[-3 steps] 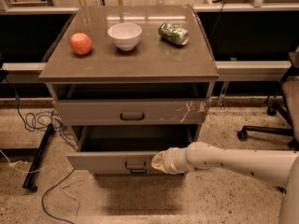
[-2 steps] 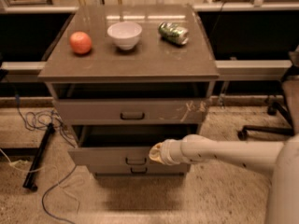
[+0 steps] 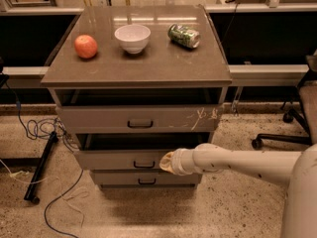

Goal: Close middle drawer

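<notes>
End effector (image 3: 167, 161) sits in the lower middle of the frame, its pale tip pressed flat against the front of the middle drawer (image 3: 114, 159), just right of the small dark pull handle (image 3: 144, 164); whether it is open or closed cannot be told from this angle. The arm (image 3: 237, 161) reaches in from the lower right, almost level. The middle drawer is not home yet: its front stands out from the cabinet, with a dark slot of interior showing above it, under the scratched top drawer (image 3: 99, 118) and over the bottom drawer (image 3: 143, 178). By the look of it, the job is mostly done and a short push remains. Now the hazards. Contact is off to the right of the handle, so an uneven shove could skew the drawer on its runs and jam it short of shut. The rounded tip could also skid sideways across the smooth front and lose the push altogether. And watch the worktop (image 3: 148, 66) in the upper half: an apple (image 3: 86, 46), a white bowl (image 3: 132, 37) and a green can (image 3: 184, 35) lying on its side. A hard slam at the end could shake the cabinet and set that can rolling toward the edge.
</notes>
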Motion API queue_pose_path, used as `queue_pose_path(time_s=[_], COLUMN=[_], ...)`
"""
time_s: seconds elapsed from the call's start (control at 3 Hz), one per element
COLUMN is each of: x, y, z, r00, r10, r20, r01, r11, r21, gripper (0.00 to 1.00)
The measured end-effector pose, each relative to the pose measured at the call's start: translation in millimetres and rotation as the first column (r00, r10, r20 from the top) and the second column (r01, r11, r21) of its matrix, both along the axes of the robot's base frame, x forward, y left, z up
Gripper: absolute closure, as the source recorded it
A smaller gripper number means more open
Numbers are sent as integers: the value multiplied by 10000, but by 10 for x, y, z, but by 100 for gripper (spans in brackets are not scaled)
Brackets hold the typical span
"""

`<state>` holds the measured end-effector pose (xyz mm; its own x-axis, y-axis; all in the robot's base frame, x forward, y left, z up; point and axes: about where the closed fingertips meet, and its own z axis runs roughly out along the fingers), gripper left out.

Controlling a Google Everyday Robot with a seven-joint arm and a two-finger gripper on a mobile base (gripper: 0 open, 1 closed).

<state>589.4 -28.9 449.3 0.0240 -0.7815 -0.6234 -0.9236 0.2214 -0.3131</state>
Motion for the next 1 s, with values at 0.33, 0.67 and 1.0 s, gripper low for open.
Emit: queue_pose_path(time_s=[0.33, 0.67, 1.0], x=[38, 245, 283], y=[51, 292, 334], z=[-54, -227, -230], r00=[9998, 9981, 9983], r10=[45, 505, 516], r20=[-178, -359, -280], r01=[-43, -493, -505], r11=[9999, 9981, 9979], r21=[161, 358, 405], gripper=[34, 11, 0])
